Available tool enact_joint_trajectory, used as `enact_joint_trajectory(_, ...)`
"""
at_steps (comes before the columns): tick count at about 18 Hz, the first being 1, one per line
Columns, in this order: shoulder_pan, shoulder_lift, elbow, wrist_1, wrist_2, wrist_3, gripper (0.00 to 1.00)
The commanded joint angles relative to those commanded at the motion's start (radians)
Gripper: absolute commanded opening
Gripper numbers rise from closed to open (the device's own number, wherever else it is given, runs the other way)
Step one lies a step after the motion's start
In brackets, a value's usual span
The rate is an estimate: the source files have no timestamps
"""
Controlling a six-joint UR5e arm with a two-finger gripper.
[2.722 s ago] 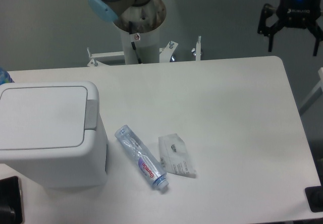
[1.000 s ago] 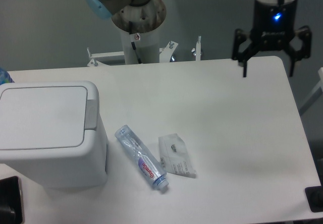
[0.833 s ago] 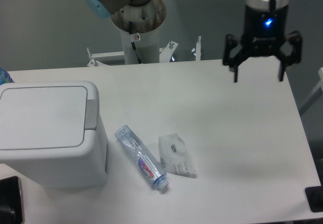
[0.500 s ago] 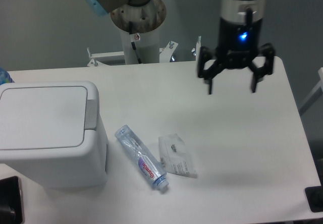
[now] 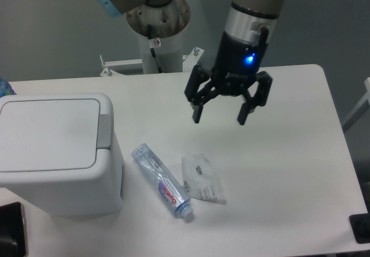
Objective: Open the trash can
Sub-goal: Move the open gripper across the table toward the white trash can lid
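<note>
A large boxy white trash can [image 5: 55, 153] with rounded corners sits at nine o'clock on the counter [image 5: 277, 170], its flat lid closed, grey tab on the right edge. The gripper [image 5: 220, 118] hangs above centre, jaws apart, empty.

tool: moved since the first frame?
Yes. The tool has swung left and down from beyond the table's far right corner. It now hangs open over mid-table, closer to the bin, lid shut.
</note>
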Motion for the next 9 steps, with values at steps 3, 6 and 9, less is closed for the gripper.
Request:
enact_joint_trajectory(3, -0.020, 0.000, -0.021, 0.046, -0.002, 0.005, 1.00)
enact_joint_trajectory(6, -0.054, 0.003, -0.029, 0.068, 0.003, 0.004, 1.00)
enact_joint_trajectory(9, -0.075, 0.012, -0.032, 0.068, 0.018, -0.001, 1.00)
